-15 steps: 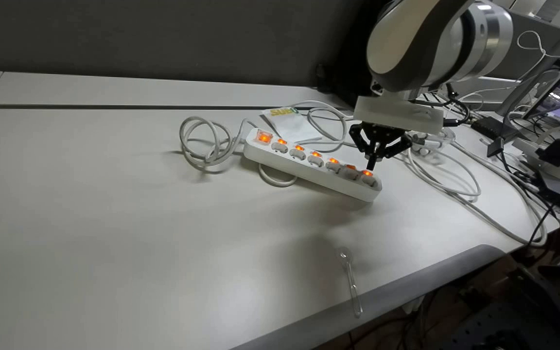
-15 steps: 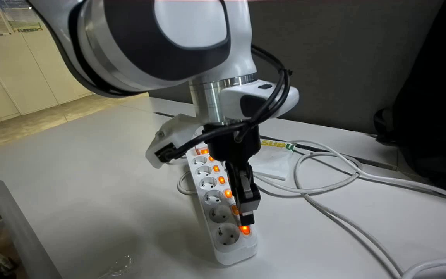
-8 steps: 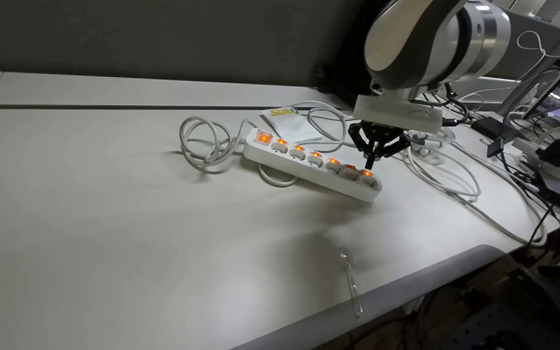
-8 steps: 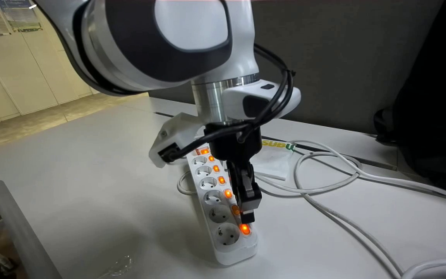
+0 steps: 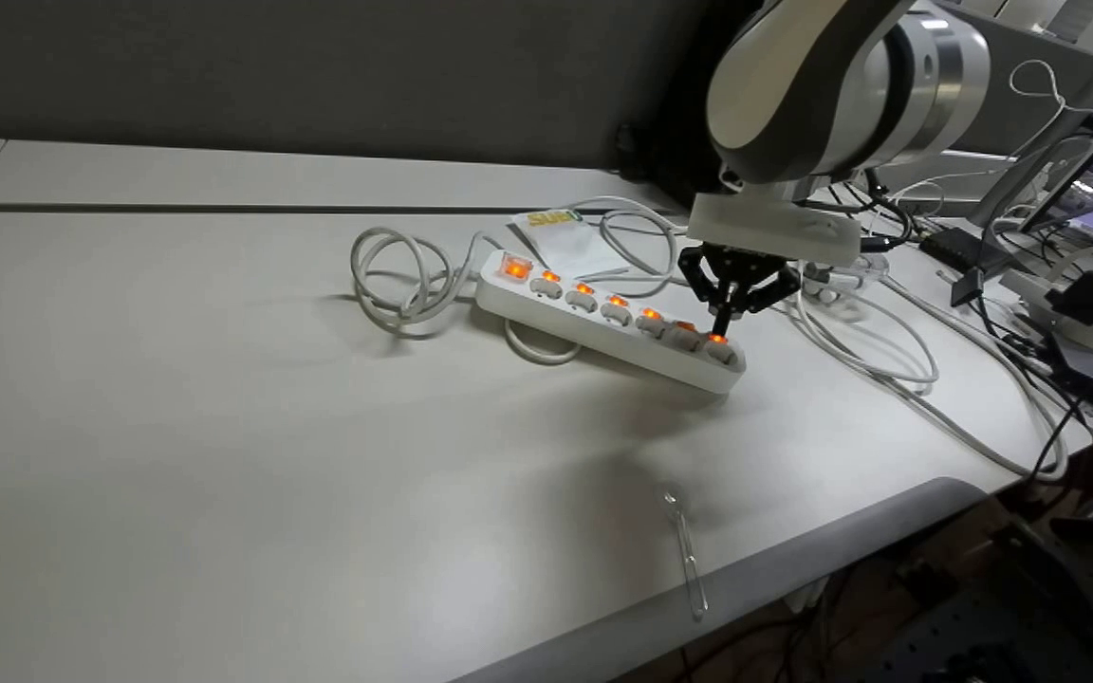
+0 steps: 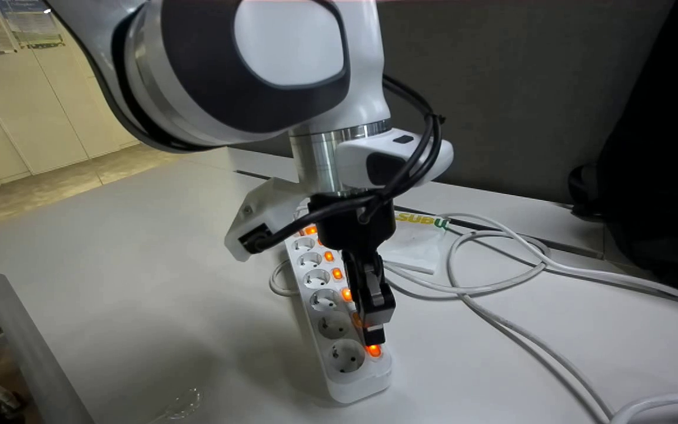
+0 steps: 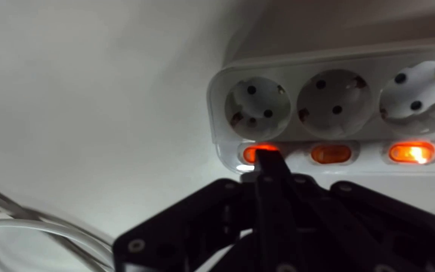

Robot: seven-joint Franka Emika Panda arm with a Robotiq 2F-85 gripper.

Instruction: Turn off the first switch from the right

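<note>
A white power strip (image 5: 594, 330) lies on the table, and it also shows in the wrist view (image 7: 296, 164). The end switch (image 7: 249, 153), at the strip's right end in an exterior view (image 5: 717, 339), glows bright orange. The switch beside it (image 7: 330, 154) is dull and unlit. The other switches, such as the third one (image 7: 412, 152), are lit. My gripper (image 6: 375, 337) is shut and empty, pointing down. In the wrist view its fingertips (image 7: 270, 156) cover the right part of the end switch. I cannot tell whether they touch it.
A coiled white cable (image 5: 404, 280) lies past the strip's far end. A white packet (image 5: 570, 245) and a looped cable (image 6: 492, 288) lie behind the strip. A clear plastic spoon (image 5: 684, 550) lies by the table's front edge. A dark partition (image 5: 319, 85) stands at the back.
My gripper rises very slightly, then comes down a little closer to the end switch. The strip has not moved and the end switch stays lit.
</note>
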